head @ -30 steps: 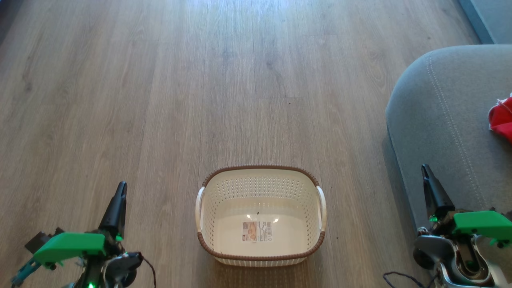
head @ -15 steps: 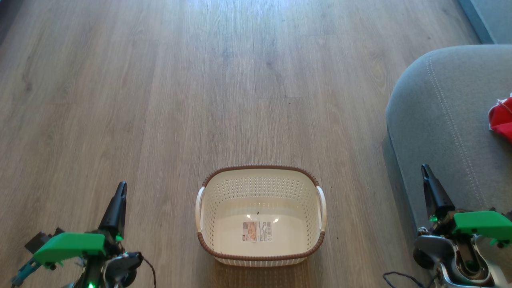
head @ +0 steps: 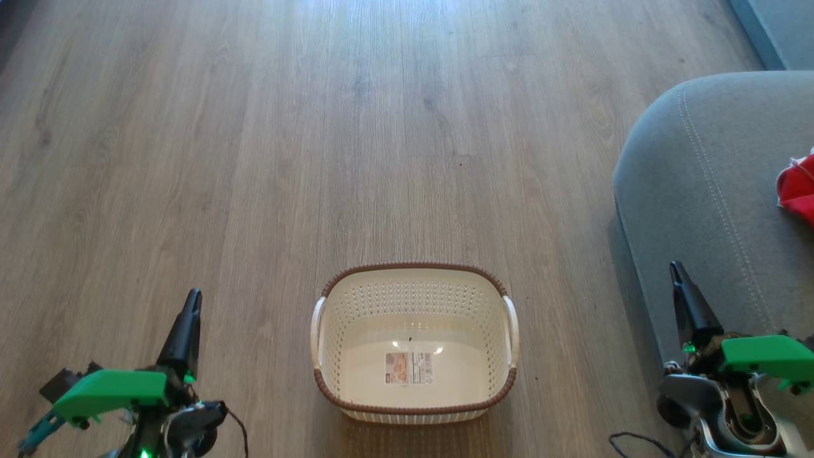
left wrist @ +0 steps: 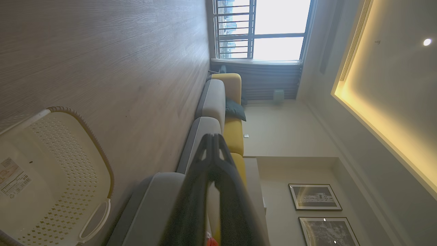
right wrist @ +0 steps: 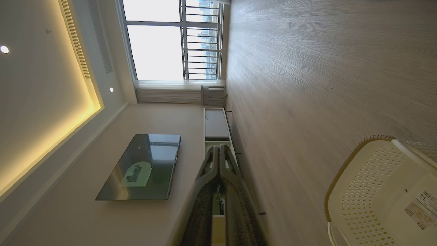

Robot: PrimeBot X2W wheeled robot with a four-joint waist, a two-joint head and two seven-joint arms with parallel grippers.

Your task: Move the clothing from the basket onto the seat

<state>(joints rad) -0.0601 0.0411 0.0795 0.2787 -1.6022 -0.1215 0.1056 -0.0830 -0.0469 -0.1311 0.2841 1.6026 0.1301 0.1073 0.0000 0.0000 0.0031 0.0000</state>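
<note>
At the bottom corners, the left gripper [head: 193,296] and right gripper [head: 674,267] each show long, dark, tapering jaws pressed together on nothing. Between them, at lower centre, stands the cream plastic basket [head: 413,407], rounded-rectangular with perforated walls and a brown woven-look rim; the barcoded label [head: 408,367] on its smooth base has writing too small to read. Farther up, at the right edge, the bright red clothing [head: 798,191] lies on the light grey upholstered seat [head: 693,178], whose rounded corner is traced by pale stitching.
</note>
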